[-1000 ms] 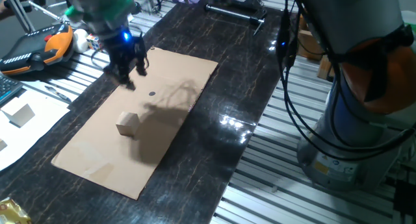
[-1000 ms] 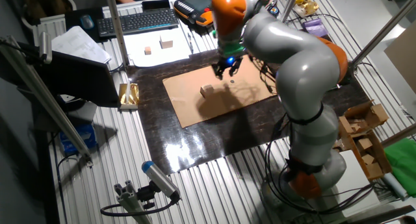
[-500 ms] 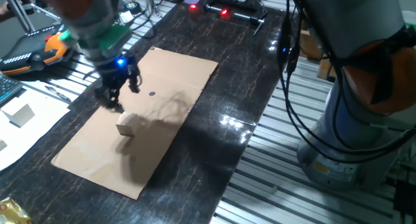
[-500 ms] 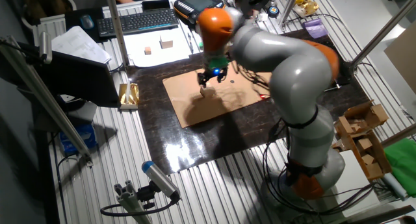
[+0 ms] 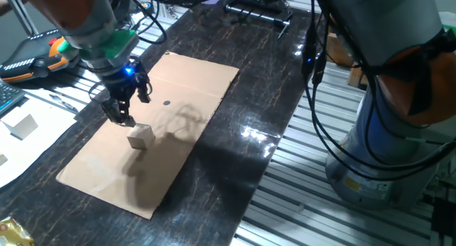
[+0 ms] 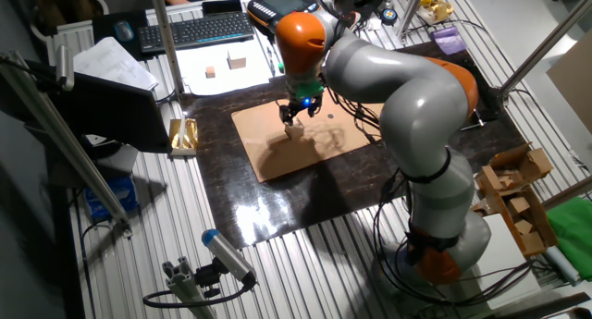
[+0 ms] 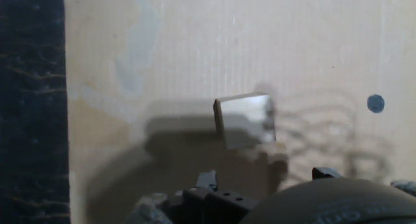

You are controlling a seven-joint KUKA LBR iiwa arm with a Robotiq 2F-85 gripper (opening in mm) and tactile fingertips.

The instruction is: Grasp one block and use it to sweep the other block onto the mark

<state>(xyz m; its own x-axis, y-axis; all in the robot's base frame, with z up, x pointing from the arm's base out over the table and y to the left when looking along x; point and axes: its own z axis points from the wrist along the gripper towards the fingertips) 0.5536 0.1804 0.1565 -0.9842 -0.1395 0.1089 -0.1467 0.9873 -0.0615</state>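
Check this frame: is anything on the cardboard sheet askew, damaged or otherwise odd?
Nothing stands out. The wooden block sits flat on the cardboard sheet, the dark mark lies uncovered, and the gripper hangs right beside the block. Only one block shows on the sheet.

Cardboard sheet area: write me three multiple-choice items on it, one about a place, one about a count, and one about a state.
1. Where does the wooden block lie?
A. on the dark tabletop
B. on the cardboard sheet
C. on the white paper

2. How many blocks are on the sheet?
A. one
B. two
C. three

3. How does the block stand to the gripper?
A. clamped and lifted
B. clamped and pressed onto the mark
C. not gripped, resting flat on the sheet

Answers:
1 B: both fixed views show cardboard all around the block.
2 A: no second block shows on the sheet.
3 C: in the hand view the block sits ahead of the fingers, apart from the dark dot.
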